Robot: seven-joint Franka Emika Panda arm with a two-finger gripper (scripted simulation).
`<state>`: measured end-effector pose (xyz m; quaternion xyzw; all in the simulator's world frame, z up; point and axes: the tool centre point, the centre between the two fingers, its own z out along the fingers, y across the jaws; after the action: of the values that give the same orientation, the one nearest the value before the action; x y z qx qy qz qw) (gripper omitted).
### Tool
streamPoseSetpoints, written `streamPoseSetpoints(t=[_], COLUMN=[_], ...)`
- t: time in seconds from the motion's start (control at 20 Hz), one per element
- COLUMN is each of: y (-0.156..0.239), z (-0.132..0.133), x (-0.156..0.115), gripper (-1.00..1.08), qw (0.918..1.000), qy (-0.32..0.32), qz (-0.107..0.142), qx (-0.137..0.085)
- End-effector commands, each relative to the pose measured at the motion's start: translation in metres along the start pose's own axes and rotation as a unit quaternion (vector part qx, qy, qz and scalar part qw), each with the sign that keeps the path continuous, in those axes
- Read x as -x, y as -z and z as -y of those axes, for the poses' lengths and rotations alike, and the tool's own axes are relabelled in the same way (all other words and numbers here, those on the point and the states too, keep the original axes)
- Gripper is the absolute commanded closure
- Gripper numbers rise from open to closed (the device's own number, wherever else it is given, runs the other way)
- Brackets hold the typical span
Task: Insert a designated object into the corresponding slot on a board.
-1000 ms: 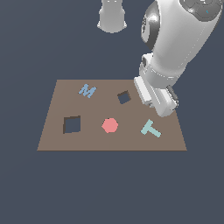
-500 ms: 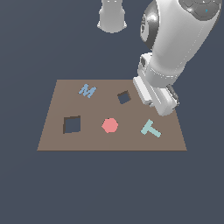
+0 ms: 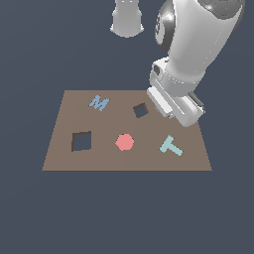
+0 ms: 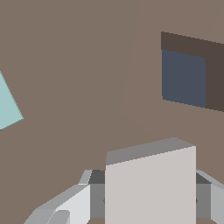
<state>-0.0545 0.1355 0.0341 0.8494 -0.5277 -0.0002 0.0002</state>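
Block not yet in. The light-grey square block (image 4: 150, 186) was pinched in the gripper (image 4: 148, 197), one grey finger (image 4: 65, 205) pressed against each side of it, seen only in the wrist view. In the exterior view the arm's body hid the block and the fingers.

The slot (image 3: 141, 110), the small diamond-tilted hole, was open and dark, nothing in it. In the wrist view the slot (image 4: 186, 76) sat ahead of the held block and off to one side, apart from it, with bare board (image 4: 78, 65) between. So the carry looked mostly done; what was left, as a judgement: shift over the hole, match the block's turn to the hole's edges, lower, release.

Arm pose: forearm came down steeply from above, wrist and hand low over the board (image 3: 54, 154), just beside the slot on the exterior view's right. Claw pointed down at the board. Whether the block touched the board surface could not be told.

The teal T (image 3: 171, 146) lay near the claw, on the side away from the slot. The red hexagon (image 3: 124, 142), the blue M (image 3: 99, 103) and the larger square hole (image 3: 82, 141) were further off, beyond the slot.
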Motion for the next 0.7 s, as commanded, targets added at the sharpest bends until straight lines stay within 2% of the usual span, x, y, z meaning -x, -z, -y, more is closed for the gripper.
streamPoseSetpoints(t=[0.0, 0.2, 0.35, 0.65], y=[0.001, 0.001, 0.002, 0.003], z=[-0.004, -0.011, -0.017, -0.028], x=[-0.002, -0.005, -0.009, -0.020], gripper=[1.08, 1.08, 1.08, 1.08], qw=[0.9995, 0.9955, 0.9890, 0.9659], qy=[0.033, 0.095, 0.148, 0.259], qz=[0.000, 0.000, 0.000, 0.000], qx=[0.000, 0.000, 0.000, 0.000])
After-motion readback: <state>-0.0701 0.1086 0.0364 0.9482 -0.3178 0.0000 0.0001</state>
